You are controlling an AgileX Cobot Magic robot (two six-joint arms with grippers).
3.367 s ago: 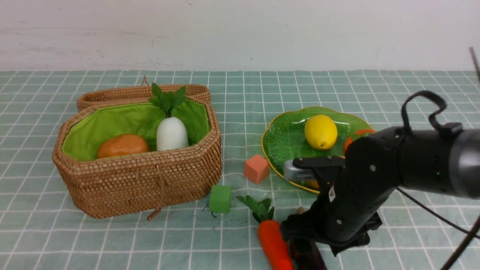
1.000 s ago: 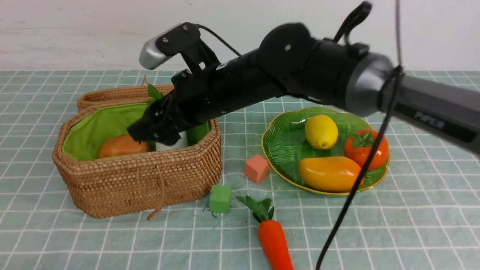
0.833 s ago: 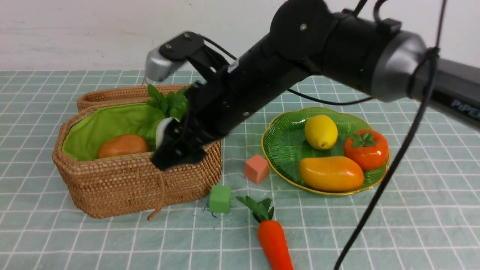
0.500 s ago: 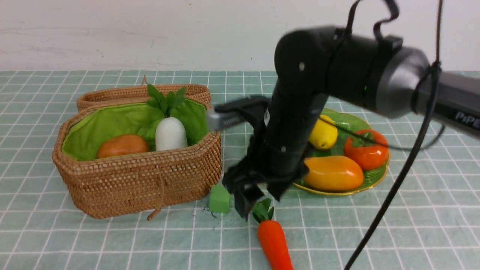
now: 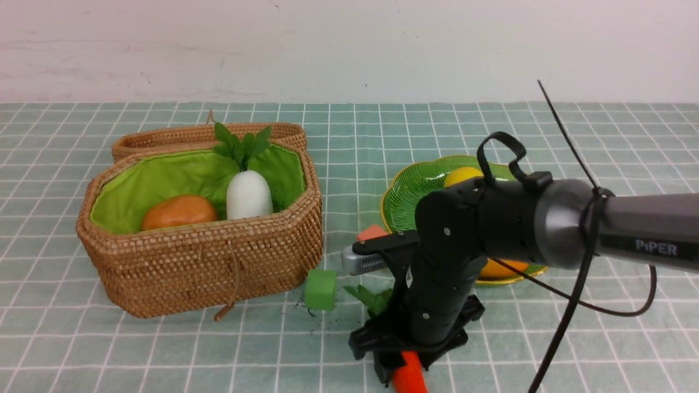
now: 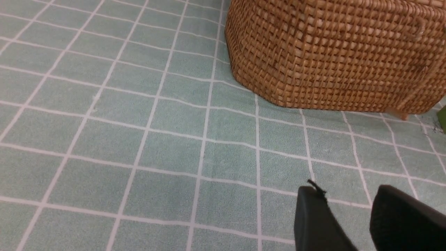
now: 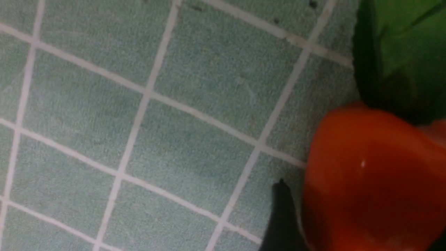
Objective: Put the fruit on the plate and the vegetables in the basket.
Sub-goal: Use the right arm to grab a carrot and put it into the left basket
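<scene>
The right claw [image 5: 401,371], low at the frame's bottom centre, straddles the carrot [image 5: 409,380] lying lengthwise toward the camera on the bench, jaws around it but not visibly clamped

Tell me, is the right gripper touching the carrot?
Touching. The right wrist view shows a dark finger of the right gripper pressed against the carrot.

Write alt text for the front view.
The right arm's end effector is lowered over an orange carrot at the near table edge. Left of it, a wicker basket holds a potato and a white radish; a green plate lies behind the arm.
</scene>
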